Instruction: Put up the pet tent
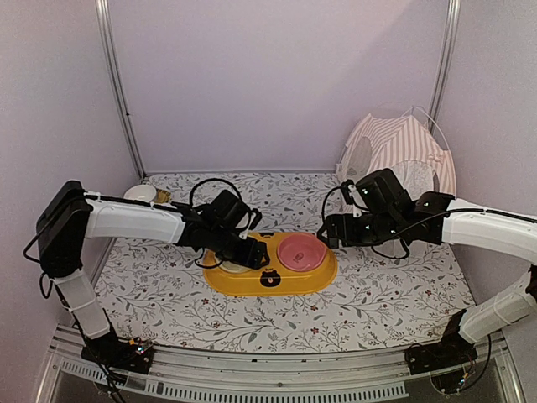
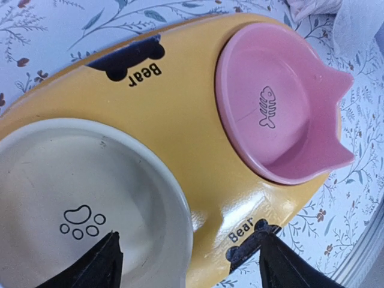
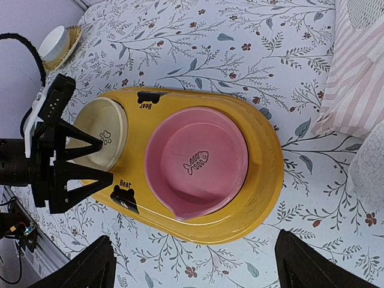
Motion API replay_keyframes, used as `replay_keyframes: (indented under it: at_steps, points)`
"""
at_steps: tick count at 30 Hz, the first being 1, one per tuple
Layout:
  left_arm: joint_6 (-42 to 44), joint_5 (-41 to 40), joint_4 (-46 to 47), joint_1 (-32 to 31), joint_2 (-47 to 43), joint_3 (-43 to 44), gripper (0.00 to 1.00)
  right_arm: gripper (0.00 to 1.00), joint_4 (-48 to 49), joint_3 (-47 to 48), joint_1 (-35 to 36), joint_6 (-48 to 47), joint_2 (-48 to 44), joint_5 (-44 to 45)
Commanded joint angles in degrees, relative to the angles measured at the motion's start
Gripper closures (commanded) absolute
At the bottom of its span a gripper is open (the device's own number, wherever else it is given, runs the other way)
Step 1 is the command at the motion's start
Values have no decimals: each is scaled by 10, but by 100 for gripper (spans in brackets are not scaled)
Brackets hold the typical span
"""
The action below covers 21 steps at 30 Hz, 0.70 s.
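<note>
The pet tent (image 1: pixel 403 155), pink-and-white striped with thin white poles, sits in the back right corner against the wall. Its striped fabric also shows at the right edge of the right wrist view (image 3: pixel 360 78). Neither gripper touches it. My left gripper (image 1: pixel 252 250) is open and empty, low over the cream bowl (image 2: pixel 78 198), its jaws spanning the bowl's rim and the tray's edge (image 2: pixel 189 252). My right gripper (image 1: pixel 329 228) is open and empty, above the mat beside the yellow tray (image 3: pixel 192 252), with the tent behind it.
A yellow feeding tray (image 1: pixel 323 281) lies mid-table holding the cream bowl (image 1: pixel 235 264) and a pink bowl (image 1: pixel 300 252). A small white bowl (image 1: pixel 140 193) on a woven coaster stands at the back left. A floral mat (image 1: pixel 168 285) covers the table.
</note>
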Motion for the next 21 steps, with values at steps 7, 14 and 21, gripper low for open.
replay_keyframes:
  at_steps: [7, 14, 21]
  points:
    - [2, 1, 8, 43, -12, -35, 19, 6, -10, 11, -3, 1, 1, 5]
    - [-2, 26, 31, 47, 21, -48, 18, 6, -13, 8, -4, 3, -2, 8]
    - [4, 14, 24, 46, -22, -40, 17, 6, -14, 1, -4, 4, -7, 11]
